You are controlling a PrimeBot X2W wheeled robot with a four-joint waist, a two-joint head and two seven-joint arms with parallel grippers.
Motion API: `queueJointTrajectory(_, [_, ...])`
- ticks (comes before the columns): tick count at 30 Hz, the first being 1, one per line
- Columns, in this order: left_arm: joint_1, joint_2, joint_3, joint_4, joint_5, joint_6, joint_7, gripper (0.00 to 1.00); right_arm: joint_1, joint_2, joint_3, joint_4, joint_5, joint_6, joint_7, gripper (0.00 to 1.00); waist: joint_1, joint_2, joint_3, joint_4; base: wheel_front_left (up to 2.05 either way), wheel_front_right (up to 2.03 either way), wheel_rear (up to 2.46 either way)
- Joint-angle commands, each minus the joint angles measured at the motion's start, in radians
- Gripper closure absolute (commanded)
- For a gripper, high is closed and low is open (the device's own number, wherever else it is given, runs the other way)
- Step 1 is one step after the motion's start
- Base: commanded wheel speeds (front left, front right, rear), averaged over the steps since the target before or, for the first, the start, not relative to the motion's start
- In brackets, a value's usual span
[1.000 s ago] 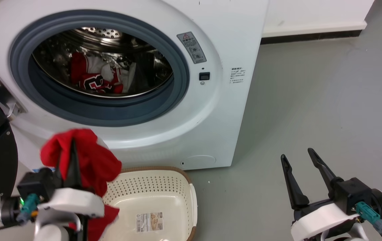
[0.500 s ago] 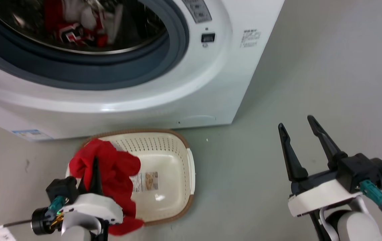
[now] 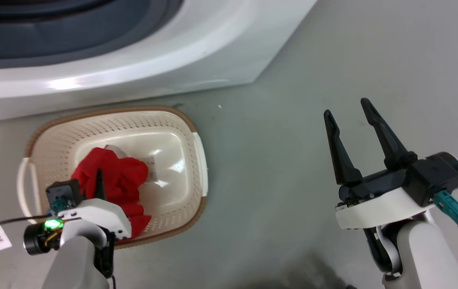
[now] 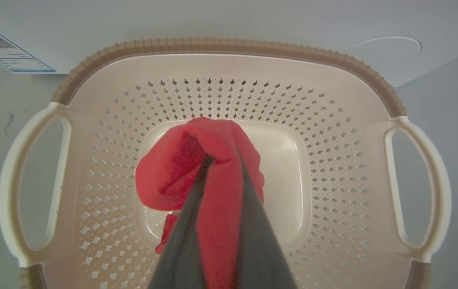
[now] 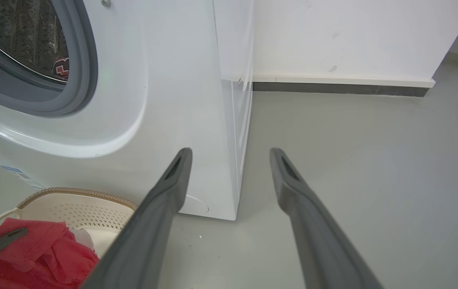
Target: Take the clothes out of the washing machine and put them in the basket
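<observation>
Left jaws now lower, inside basket [image 3: 112,110], clamped on red garment [image 3: 124,179], right jaws spread apart, empty

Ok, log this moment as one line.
left gripper: shut on red garment | over basket | right gripper: open, empty

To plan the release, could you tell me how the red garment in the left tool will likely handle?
Probably floppy: the red garment bunches and droops around the left tool, so it should slump into the basket. Likely light, since two thin fingers carry it. Its fuzzy weave may cling rather than slip.
</observation>
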Motion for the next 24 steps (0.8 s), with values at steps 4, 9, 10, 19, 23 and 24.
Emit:
queueJointTrajectory(4, [-0.082, 0.034, 0.010, 0.086, 0.016, -0.010, -0.004, 1.00, -0.044, 0.003, 0.016, 0.015, 0.024, -0.001, -0.029, 0.00, -0.0003, 0.0000, 0.123, -0.084, 0.00, 0.00, 0.00])
queueJointTrajectory(9, [-0.170, 0.062, 0.015, 0.244, 0.009, -0.008, -0.004, 1.00, -0.075, 0.003, 0.045, 0.038, 0.039, -0.001, -0.050, 0.00, -0.0003, 0.0000, 0.182, -0.115, 0.00, 0.00, 0.00])
queueJointTrajectory(10, [-0.188, 0.069, 0.018, 0.275, 0.006, -0.007, 0.000, 1.00, -0.078, 0.003, 0.052, 0.041, 0.042, -0.001, -0.054, 0.00, -0.0003, 0.0000, 0.190, -0.121, 0.00, 0.00, 0.00])
queueJointTrajectory(19, [-0.308, 0.107, 0.050, 0.468, -0.036, 0.012, 0.034, 1.00, -0.110, 0.003, 0.083, 0.074, 0.066, -0.001, -0.078, 0.00, -0.0003, 0.0000, 0.231, -0.158, 0.00, 0.00, 0.00])
queueJointTrajectory(23, [-0.323, 0.107, 0.054, 0.508, -0.051, 0.014, 0.062, 1.00, -0.109, 0.003, 0.085, 0.091, 0.067, -0.001, -0.085, 0.00, -0.0003, 0.0000, 0.222, -0.156, 0.00, 0.00, 0.00])
queueJointTrajectory(24, [-0.325, 0.103, 0.052, 0.514, -0.053, 0.013, 0.066, 1.00, -0.108, 0.003, 0.085, 0.097, 0.067, -0.001, -0.085, 0.00, -0.0003, 0.0000, 0.214, -0.152, 0.00, 0.00, 0.00])
